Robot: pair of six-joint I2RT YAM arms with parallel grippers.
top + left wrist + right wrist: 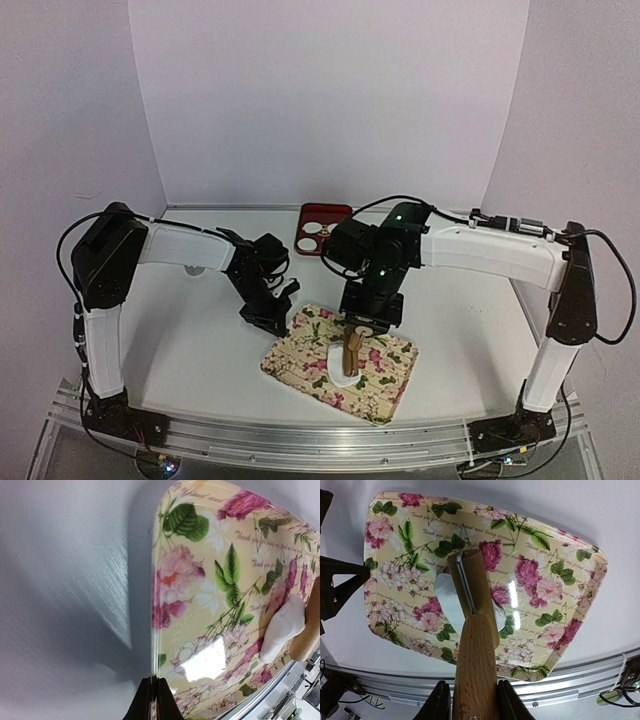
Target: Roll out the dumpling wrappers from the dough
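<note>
A white lump of dough [340, 362] lies on the floral mat [385, 385]. My right gripper [358, 325] is shut on the handle of a wooden rolling pin [475, 670], and the pin's roller rests across the dough [449, 602]. At the mat's left edge, my left gripper [272, 322] is shut, pinching the rim of the mat [225, 580] between its fingertips [165, 707]. The left wrist view shows the dough [282, 627] at the far right, beside the rolling pin [311, 640]. A few small pale round things lie in a red tray; whether they are dumpling wrappers I cannot tell.
The red tray [338, 211] stands at the back of the table, behind the right arm. A metal rail [300, 435] runs along the near edge, just beyond the mat's front corner. White walls enclose the table on three sides.
</note>
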